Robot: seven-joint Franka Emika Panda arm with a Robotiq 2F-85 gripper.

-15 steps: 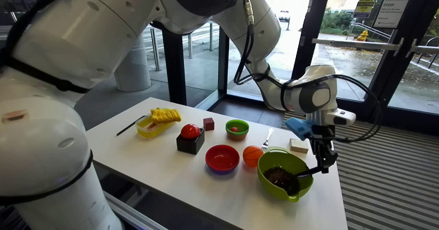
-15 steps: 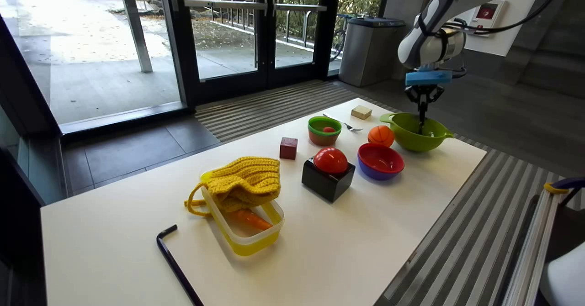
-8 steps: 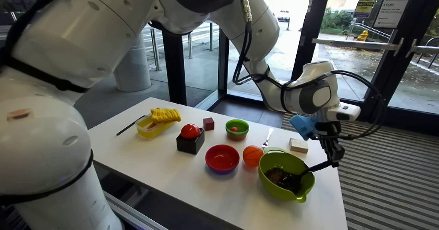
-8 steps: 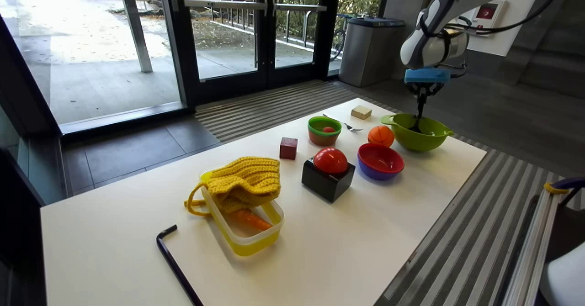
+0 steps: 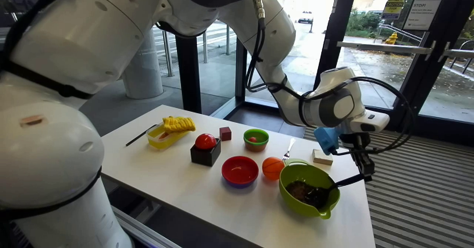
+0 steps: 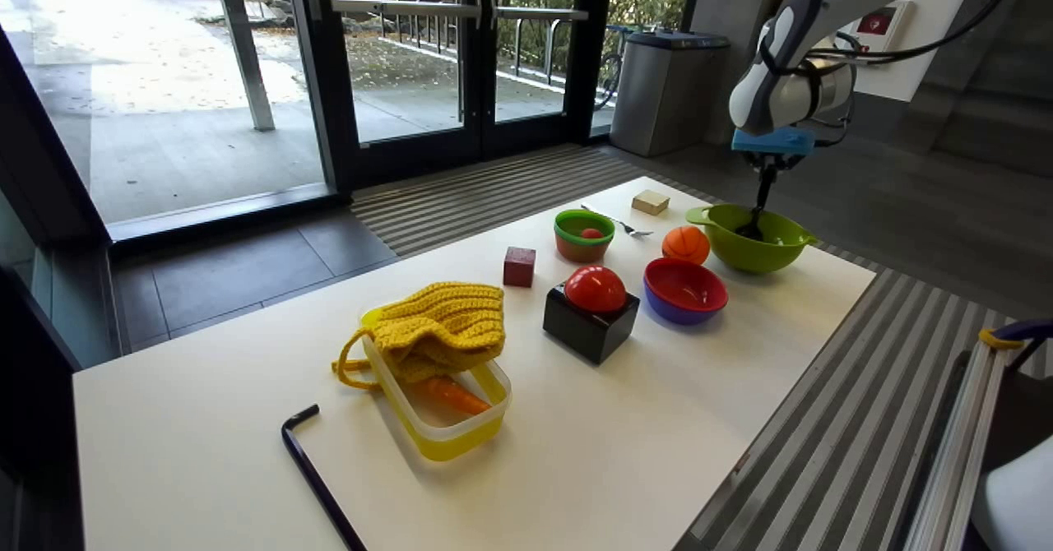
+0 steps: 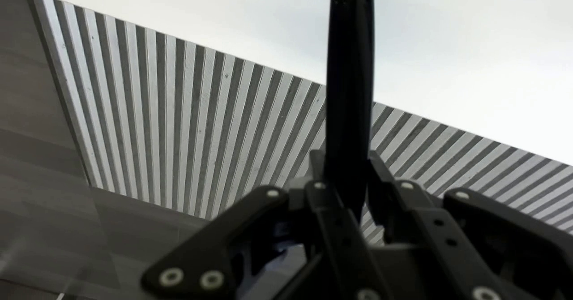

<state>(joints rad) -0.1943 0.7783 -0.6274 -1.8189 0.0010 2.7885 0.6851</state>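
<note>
Black utensil (image 5: 347,181): you have it by the handle (image 7: 350,80); it slants down from your pincer (image 7: 347,170) into the green bowl (image 5: 306,173), its lower end inside that bowl in both exterior views.
Pincer: pinching the handle, with a finger on either side; you are holding it tilted, higher than the green bowl and, in an exterior view, just outside the rim.
Handle: in your wrist view, a wide glossy black bar running from between the fingers to the top edge, where a sliver of yellow-green shows beside it.
Dark contents (image 5: 298,189): brown and black, low in the green bowl; where they end and your utensil begins is hard to tell.
Beside the green bowl: an orange ball (image 5: 273,168) sits just next to it, then a red bowl (image 5: 240,171) with a purple underside. A fork (image 5: 289,150) and a pale block (image 5: 322,157) lie near.
Desk (image 6: 617,452): white; farther from your pincer it carries a small green-rimmed bowl (image 6: 581,248), a dark red cube (image 6: 519,267), a black box (image 6: 576,329) topped by a red dome (image 6: 596,288), and a yellow container (image 6: 444,446) with a carrot (image 6: 456,395) inside and yellow knitwork (image 6: 448,325) draped over one end. A bent black rod (image 6: 317,485) lies near the container.
</note>
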